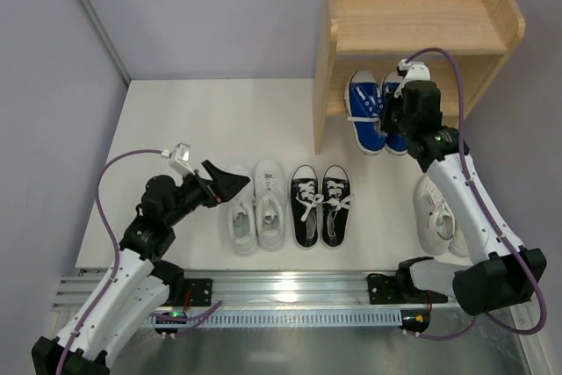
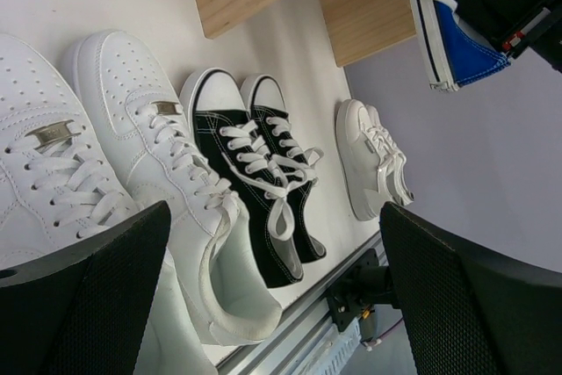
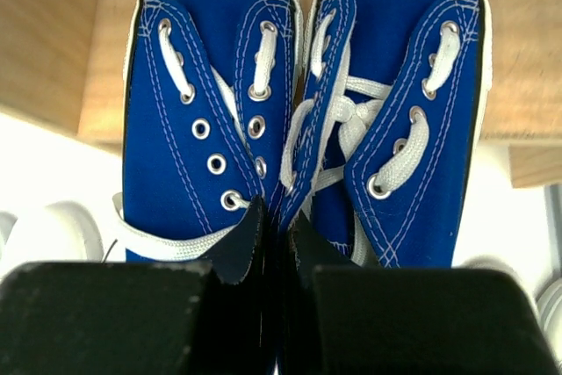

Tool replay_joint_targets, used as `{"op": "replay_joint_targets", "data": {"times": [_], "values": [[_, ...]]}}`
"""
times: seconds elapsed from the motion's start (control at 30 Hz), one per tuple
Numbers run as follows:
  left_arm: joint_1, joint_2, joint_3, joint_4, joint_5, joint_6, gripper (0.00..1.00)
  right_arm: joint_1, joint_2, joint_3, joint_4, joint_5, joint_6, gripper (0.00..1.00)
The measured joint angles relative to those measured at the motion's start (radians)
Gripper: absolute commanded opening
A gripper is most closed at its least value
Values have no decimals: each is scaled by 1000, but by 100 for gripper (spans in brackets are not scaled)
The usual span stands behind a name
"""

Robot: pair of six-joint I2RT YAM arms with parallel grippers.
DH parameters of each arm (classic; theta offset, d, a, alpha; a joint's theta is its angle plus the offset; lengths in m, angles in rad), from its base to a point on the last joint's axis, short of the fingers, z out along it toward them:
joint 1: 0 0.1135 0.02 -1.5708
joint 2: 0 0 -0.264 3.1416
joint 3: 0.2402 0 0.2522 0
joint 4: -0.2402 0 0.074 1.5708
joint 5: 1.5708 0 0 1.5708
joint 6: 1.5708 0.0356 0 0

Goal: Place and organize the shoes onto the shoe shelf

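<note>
My right gripper (image 1: 399, 118) is shut on the touching inner collars of the blue canvas shoes (image 3: 202, 120), holding the pair side by side. Their toes point into the lower tier of the wooden shoe shelf (image 1: 413, 15) and their heels stick out in front. I cannot tell whether they rest on the tier. My left gripper (image 1: 235, 180) stands open just left of the white leather pair (image 1: 256, 208), with nothing between its fingers (image 2: 88, 296). The black pair (image 1: 320, 204) stands right of the white pair. The smaller white shoes (image 1: 436, 217) lie under my right arm.
The shelf's top tier (image 1: 421, 28) holds nothing. Purple walls close in the left side and the back. A metal rail (image 1: 290, 292) with both arm bases runs along the near edge of the table.
</note>
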Motion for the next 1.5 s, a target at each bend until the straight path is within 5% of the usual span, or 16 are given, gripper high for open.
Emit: {"op": "replay_joint_targets", "data": {"times": [0.63,1.03,1.5], "values": [[0,-62,2,-57,-20,3,100,20,249,127,348,64,-51,4],[0,-108,5,-114,-37,3,100,129,393,261,378,189,-51,4],[0,-143,5,-134,-47,3,100,161,402,234,434,257,-52,4]]}}
